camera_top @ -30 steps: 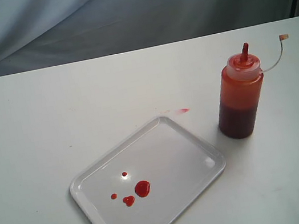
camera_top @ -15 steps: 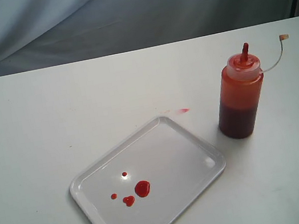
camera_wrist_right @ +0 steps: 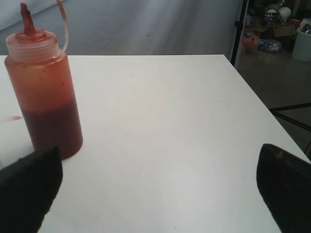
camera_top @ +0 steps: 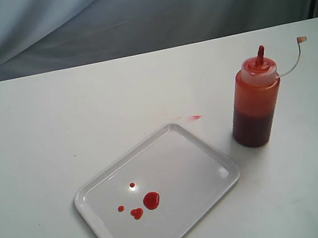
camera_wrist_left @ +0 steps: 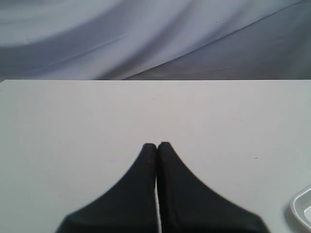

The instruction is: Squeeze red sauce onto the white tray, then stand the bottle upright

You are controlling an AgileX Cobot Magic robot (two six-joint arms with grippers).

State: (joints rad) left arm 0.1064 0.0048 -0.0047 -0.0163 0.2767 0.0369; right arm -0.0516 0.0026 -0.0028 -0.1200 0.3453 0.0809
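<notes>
Nothing has moved; the see-through orange-red squeeze bottle [camera_top: 256, 105] stands upright at two o'clock from the flat shiny white plastic tray [camera_top: 181, 155]; glossy red sauce drops [camera_top: 151, 200] sit on it (job looks done); left gripper [camera_wrist_left: 157, 145] pinched together, empty; right gripper [camera_wrist_right: 158, 162] spread wide, empty.

Fingers [camera_wrist_left: 138, 194]: two, black, pressed flat against each other from base to rounded tips, held over the desk.
Desk [camera_wrist_left: 73, 121]: plain white, matte, spreading beneath and beyond the fingers to a straight far edge.
White tray [camera_wrist_left: 300, 209]: only one rounded corner with its raised rim shows at the picture's edge, lying on the desk, apart from the fingers.
Cloth [camera_wrist_left: 146, 39]: grey-blue, draped in soft folds behind the desk.
</notes>
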